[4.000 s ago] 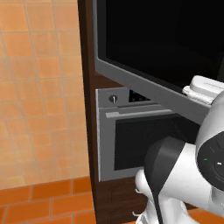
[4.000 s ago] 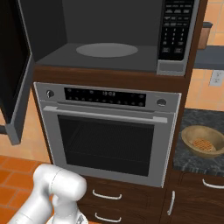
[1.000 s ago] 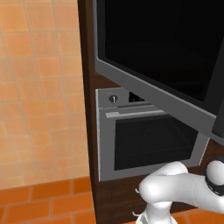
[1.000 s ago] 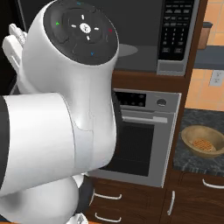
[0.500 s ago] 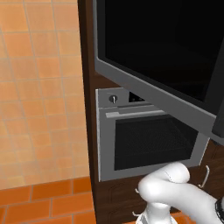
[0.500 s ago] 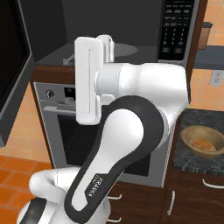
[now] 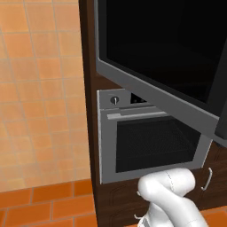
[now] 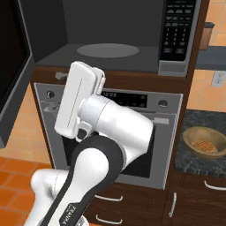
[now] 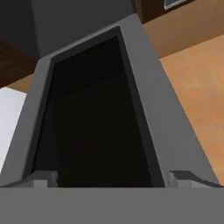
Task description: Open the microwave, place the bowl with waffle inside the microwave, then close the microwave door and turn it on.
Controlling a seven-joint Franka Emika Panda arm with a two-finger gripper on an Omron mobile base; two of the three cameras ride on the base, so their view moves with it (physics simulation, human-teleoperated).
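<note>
the microwave (image 8: 110,39) stands open above the silver oven (image 8: 145,132), its dark grey cavity showing a flat round turntable (image 8: 107,50) on the floor and a black keypad panel (image 8: 178,33) on its right side. the microwave door (image 7: 159,57) is swung out wide on its left hinge; in the left base view its black glass in a grey frame fills the upper right, and in the right base view it shows edge-on at the far left (image 8: 13,66). the bowl (image 8: 205,142), tan-brown with a thick rim, sits on the dark speckled bench (image 8: 194,121) to the right of the oven, well apart from the microwave, and the waffle (image 8: 207,145) lies inside it, its grid pattern visible. the white arm rises in front of the oven, its upper part reaching up and left toward the door. in the hand view the hand (image 9: 113,178) looks straight along the door panel (image 9: 92,118), with two small grey fingertips (image 9: 41,179) at the bottom, set far apart at either side of the black glass, so the hand is spread and pinches nothing.
</note>
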